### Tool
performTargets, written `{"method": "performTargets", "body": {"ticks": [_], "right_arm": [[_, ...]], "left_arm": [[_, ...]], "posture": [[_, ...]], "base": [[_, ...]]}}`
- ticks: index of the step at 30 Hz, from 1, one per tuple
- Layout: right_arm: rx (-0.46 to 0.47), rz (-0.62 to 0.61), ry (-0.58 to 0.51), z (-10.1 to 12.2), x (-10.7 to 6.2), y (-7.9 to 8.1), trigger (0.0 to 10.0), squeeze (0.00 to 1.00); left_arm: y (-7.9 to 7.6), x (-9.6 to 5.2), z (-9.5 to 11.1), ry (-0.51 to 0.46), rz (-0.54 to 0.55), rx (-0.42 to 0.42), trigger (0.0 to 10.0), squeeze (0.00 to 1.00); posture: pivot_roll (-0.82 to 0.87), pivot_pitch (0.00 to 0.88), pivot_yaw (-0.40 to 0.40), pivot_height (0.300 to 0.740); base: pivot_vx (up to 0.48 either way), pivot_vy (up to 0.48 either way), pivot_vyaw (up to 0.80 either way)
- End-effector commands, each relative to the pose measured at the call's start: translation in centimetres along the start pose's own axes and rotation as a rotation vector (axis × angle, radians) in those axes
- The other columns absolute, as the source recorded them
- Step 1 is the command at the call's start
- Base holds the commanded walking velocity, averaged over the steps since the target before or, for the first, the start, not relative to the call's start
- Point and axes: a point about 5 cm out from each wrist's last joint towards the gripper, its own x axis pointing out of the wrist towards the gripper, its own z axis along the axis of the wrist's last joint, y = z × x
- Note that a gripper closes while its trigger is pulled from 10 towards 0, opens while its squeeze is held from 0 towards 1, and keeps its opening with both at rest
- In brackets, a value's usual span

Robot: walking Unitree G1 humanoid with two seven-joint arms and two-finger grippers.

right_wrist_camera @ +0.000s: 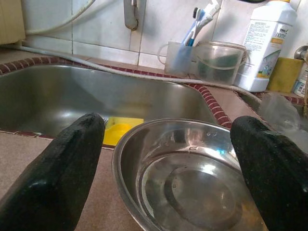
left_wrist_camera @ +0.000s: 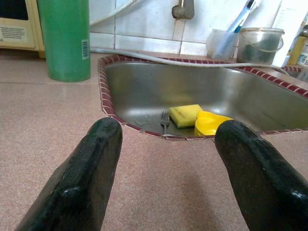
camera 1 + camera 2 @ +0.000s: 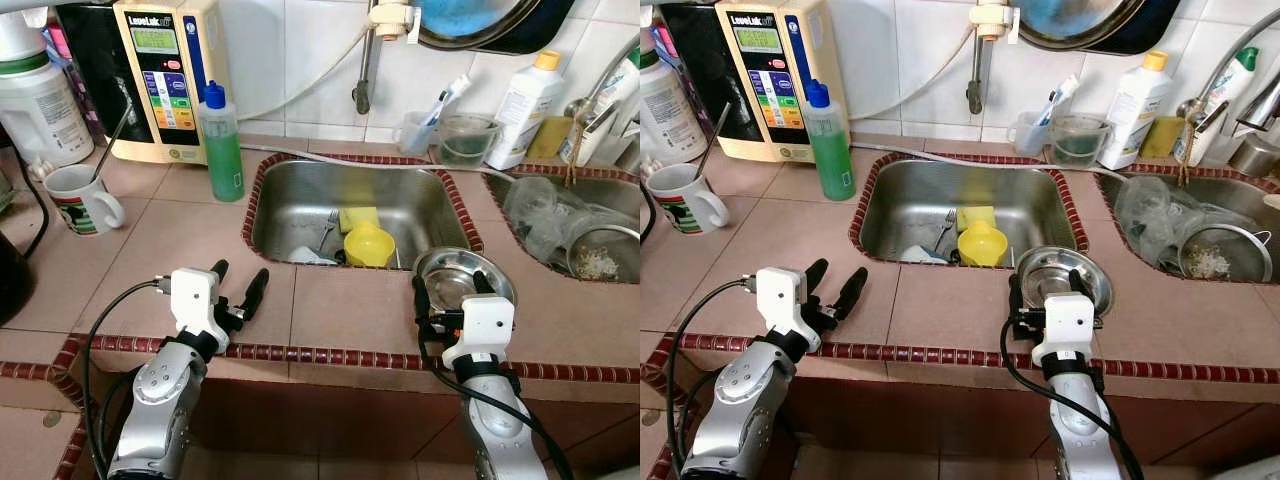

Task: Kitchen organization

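A shiny steel bowl (image 3: pixel 465 272) stands upright on the tiled counter, at the front right corner of the middle sink (image 3: pixel 300 200). My right gripper (image 3: pixel 452 286) is open, one black finger on each side of the bowl's near rim (image 1: pixel 192 187); I cannot tell if they touch it. In the sink lie a yellow cup (image 3: pixel 370 245), a yellow sponge (image 3: pixel 358 217) and a fork (image 3: pixel 328 230). My left gripper (image 3: pixel 241 272) is open and holds nothing, low over the counter in front of the sink's left corner, pointing at the cup (image 2: pixel 209 124).
A green soap bottle (image 3: pixel 222 140), a white mug (image 3: pixel 80 198) with a spoon and a water machine (image 3: pixel 165 80) stand at the back left. Behind the sink are a toothbrush cup (image 3: pixel 418 130), a plastic tub (image 3: pixel 466 138) and a white bottle (image 3: pixel 525 95). The right-hand sink (image 3: pixel 560 172) holds plastic and a strainer.
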Motion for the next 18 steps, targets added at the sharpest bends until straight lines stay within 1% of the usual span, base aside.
{"method": "performTargets", "body": {"ticks": [1, 8, 18], "right_arm": [[0.014, -0.011, 0.008, 0.00, 0.21, -0.41, 10.0, 0.00], [0.009, -0.012, -0.001, 0.38, 0.49, -0.14, 10.0, 0.00], [-0.020, -0.031, -0.019, 0.76, 0.70, -0.27, 10.0, 0.00]], "left_arm": [[-0.12, 0.26, 0.53, -0.020, -0.015, 0.018, 10.0, 0.00], [-0.07, 0.72, 0.97, -0.038, 0.021, 0.019, 10.0, 0.00], [-0.30, 0.87, 1.01, -0.031, 0.020, 0.051, 10.0, 0.00]], "posture": [[-0.14, 0.000, -0.027, 0.740], [-0.14, 0.000, -0.027, 0.740], [-0.14, 0.000, -0.030, 0.740]], "base": [[0.000, 0.000, 0.00], [0.000, 0.000, 0.00], [0.000, 0.000, 0.00]]}}
